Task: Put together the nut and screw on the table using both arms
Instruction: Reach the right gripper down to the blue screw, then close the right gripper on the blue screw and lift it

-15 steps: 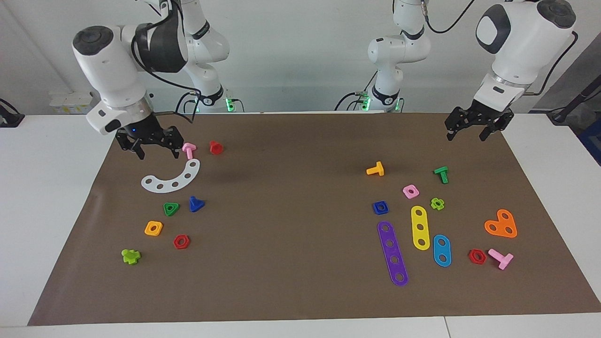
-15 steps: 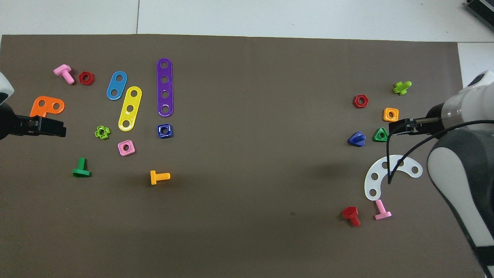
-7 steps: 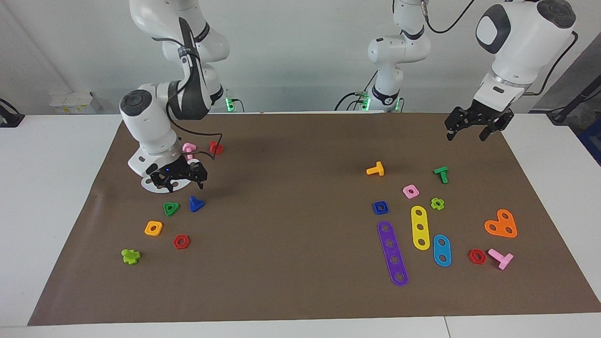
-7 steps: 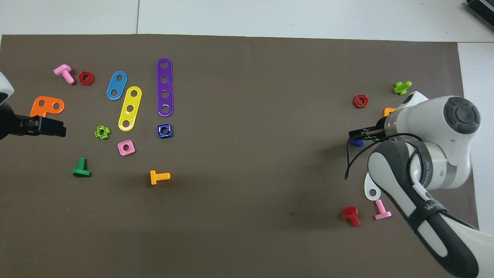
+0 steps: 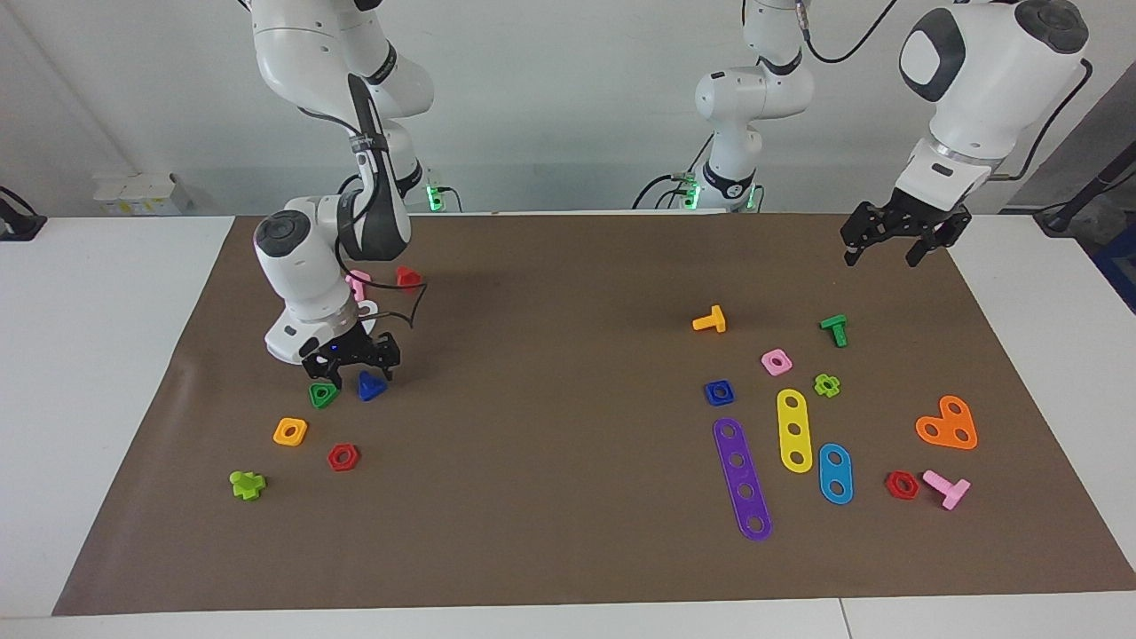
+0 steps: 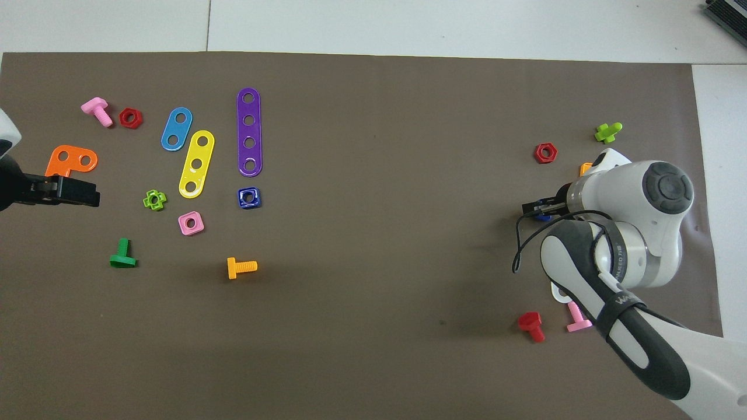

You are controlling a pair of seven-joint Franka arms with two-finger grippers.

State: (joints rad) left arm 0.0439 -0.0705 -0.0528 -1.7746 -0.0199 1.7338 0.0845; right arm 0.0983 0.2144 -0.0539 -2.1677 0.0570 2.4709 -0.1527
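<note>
Hovering low over the dark blue screw (image 5: pixel 371 386), the right gripper (image 5: pixel 351 363) had its fingers spread to either side of the triangular head; whether they touched it could not be told, and nothing was lifted. That screw sat on the brown mat (image 5: pixel 568 532) of the table (image 5: pixel 106 399) toward the right arm's end, just beside a green triangular nut (image 5: pixel 323 395). The dark blue nut (image 5: pixel 719 392) lay well apart from it, toward the left arm's end, just nearer to the robots than the purple strip (image 5: pixel 743 479). The left gripper (image 5: pixel 895 232) waited in the air over the mat's edge near its own base, fingers spread and empty.

Counted, the pieces came to two red hexagonal nuts (image 5: pixel 343 457) (image 5: pixel 902 485), two lime green cross-shaped pieces (image 5: pixel 247 485) (image 5: pixel 826 384), two pink screws (image 5: pixel 947 488) (image 5: pixel 358 282), and one each of red screw (image 5: pixel 407 279), orange screw (image 5: pixel 710 320), green screw (image 5: pixel 834 329), pink square nut (image 5: pixel 776 361) and orange square nut (image 5: pixel 290 431). Flat plates numbered five: purple, yellow (image 5: pixel 793 429), light blue (image 5: pixel 835 473), an orange angled one (image 5: pixel 948 424), and a white curved one (image 6: pixel 559 291) mostly hidden under the right arm.

Lettering ran along the right arm's (image 6: pixel 618 256) grey band in the overhead view, too small to read fully.
</note>
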